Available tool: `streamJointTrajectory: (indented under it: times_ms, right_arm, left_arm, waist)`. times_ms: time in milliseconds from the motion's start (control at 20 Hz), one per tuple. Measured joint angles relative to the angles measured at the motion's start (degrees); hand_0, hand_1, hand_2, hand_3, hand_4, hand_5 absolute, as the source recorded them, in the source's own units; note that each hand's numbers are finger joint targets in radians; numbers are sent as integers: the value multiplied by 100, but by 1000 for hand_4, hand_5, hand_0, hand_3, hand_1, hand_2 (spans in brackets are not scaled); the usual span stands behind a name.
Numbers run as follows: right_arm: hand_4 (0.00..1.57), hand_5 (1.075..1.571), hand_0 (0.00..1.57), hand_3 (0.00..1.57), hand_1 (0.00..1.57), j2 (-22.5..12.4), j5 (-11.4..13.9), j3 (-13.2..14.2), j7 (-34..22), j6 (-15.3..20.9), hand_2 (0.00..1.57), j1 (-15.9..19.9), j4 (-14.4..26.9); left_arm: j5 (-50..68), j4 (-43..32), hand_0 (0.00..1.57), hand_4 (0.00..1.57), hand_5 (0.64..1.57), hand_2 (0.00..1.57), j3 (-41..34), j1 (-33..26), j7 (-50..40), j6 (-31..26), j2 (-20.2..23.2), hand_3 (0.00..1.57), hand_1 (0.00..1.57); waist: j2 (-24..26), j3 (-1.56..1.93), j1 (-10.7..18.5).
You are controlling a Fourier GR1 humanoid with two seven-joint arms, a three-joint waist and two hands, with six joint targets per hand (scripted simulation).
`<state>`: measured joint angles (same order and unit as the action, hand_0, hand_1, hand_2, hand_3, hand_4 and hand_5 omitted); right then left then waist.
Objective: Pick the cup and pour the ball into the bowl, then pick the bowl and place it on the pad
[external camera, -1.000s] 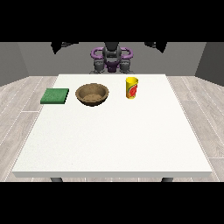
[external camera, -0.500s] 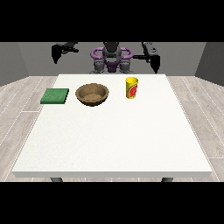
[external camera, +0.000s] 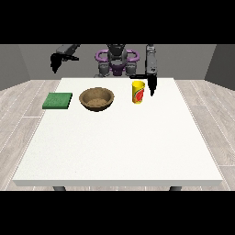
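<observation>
The white table point(external camera: 119, 137) takes up most of what I can see from across it, a broad bare top with the robot point(external camera: 117, 59) standing small behind its far edge, grey-bodied with purple rings at the shoulders. Everything on the table sits in a row along that far side. The brown bowl point(external camera: 97, 98) is the biggest of the three things, round and shallow, set a little to the view's left of centre; I can't make out anything inside it. Just beside it, further to the view's left and not touching, lies the flat green pad point(external camera: 58, 100), square to the table's edge. On the bowl's other side, apart from it, the yellow cup point(external camera: 138, 92) stands upright with a red mark on its side — whether there is a ball in it I cannot tell. The hand at the view's right point(external camera: 151, 85) hangs down from its forearm just beside the cup, dark fingers pointing at the tabletop and looking straight, closed round nothing. The hand at the view's left point(external camera: 55, 61) is held up off the table's far corner, well away from the pad — how its fingers lie I cannot tell.
</observation>
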<state>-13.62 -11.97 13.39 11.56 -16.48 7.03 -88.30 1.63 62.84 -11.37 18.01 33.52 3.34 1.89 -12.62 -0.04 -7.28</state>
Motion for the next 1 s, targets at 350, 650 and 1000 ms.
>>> streamJointTrajectory:
  times_ms: [350,650,1000]
  right_arm:
    - [0,1571,0,0,0,29,45,-20,196,-81,0,52,117]
    - [0,1571,0,0,0,93,146,-73,355,-71,0,98,236]
    - [0,1570,0,0,0,-179,0,122,379,-278,0,335,400]
  left_arm:
    - [-1,-1382,0,0,1520,0,-254,550,979,144,98,0,0]
    - [26,-2309,0,0,1526,0,-375,890,1539,152,220,0,0]
    - [-325,-2354,1299,1428,1255,1571,-234,871,1941,885,212,1571,1299]
  waist:
    - [-218,0,-102]
    - [-292,1,-112]
    - [-396,115,-272]
